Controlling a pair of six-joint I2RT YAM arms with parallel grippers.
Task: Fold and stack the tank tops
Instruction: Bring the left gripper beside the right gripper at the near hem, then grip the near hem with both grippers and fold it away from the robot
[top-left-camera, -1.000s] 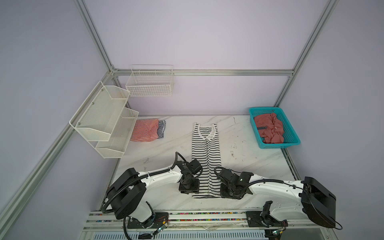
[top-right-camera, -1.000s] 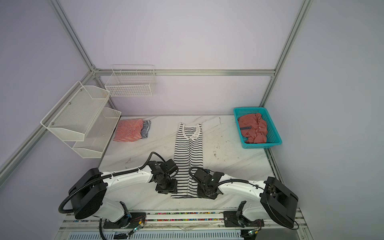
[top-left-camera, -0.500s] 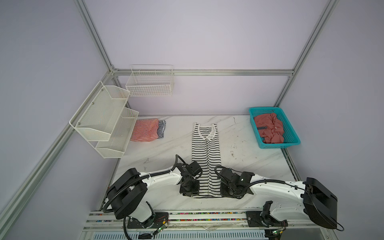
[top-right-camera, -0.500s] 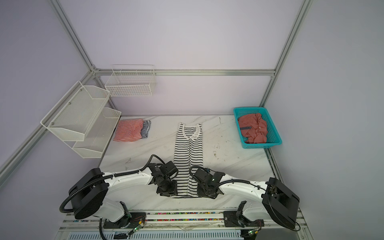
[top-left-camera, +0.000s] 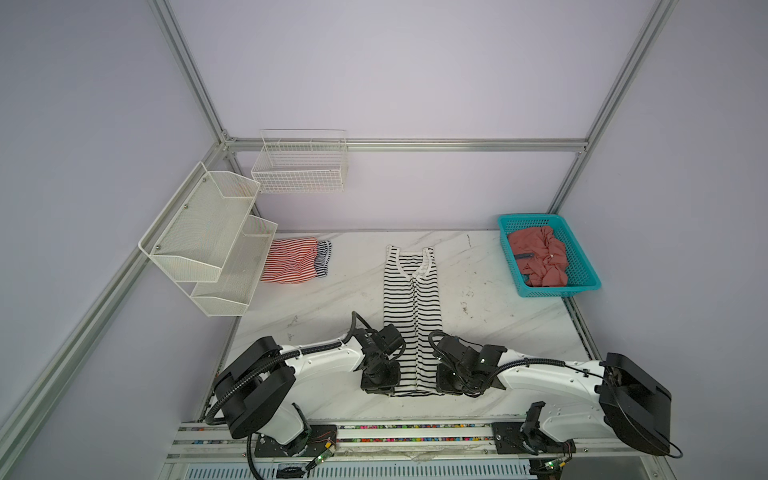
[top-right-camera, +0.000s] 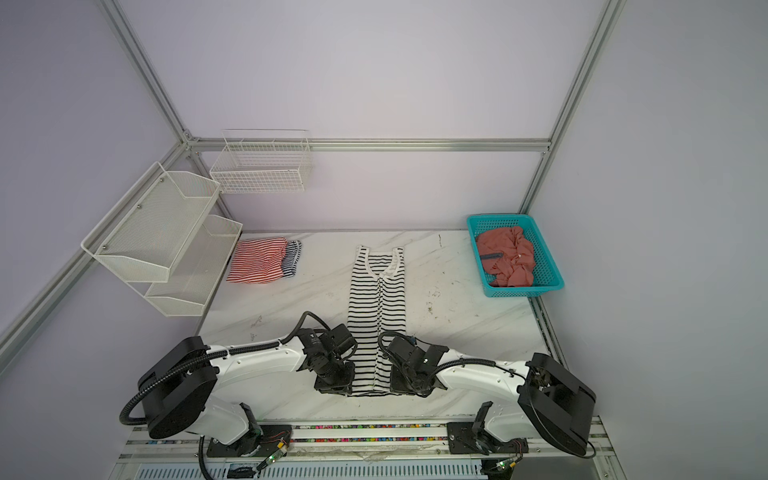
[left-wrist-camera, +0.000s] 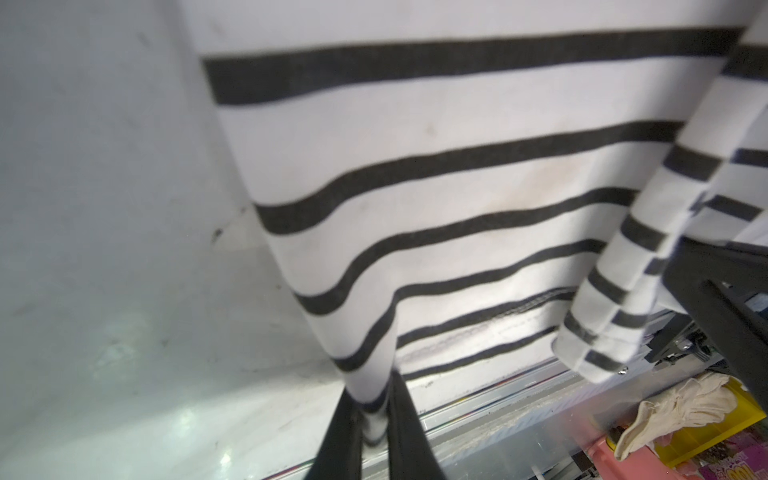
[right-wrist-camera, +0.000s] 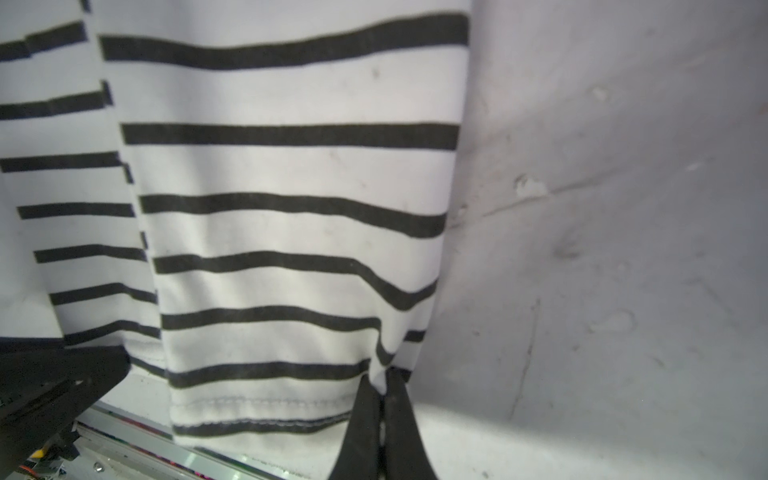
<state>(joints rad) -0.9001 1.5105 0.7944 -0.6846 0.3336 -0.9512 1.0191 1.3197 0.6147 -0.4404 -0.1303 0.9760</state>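
At the near hem, left gripper (left-wrist-camera: 371, 419) is clenched on one corner of the black-striped tank top (top-left-camera: 410, 307), right gripper (right-wrist-camera: 384, 399) clenched on the other corner. Top lies flat on the table (top-left-camera: 498, 332), long axis running straight away from both jaws to the neckline; arms equally near. Probable fold: hem carried toward neckline.

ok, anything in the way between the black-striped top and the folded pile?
Nothing visible: only bare table lies between the black-striped top and the folded pile. The left tool and the right tool are each shut on a near hem corner.
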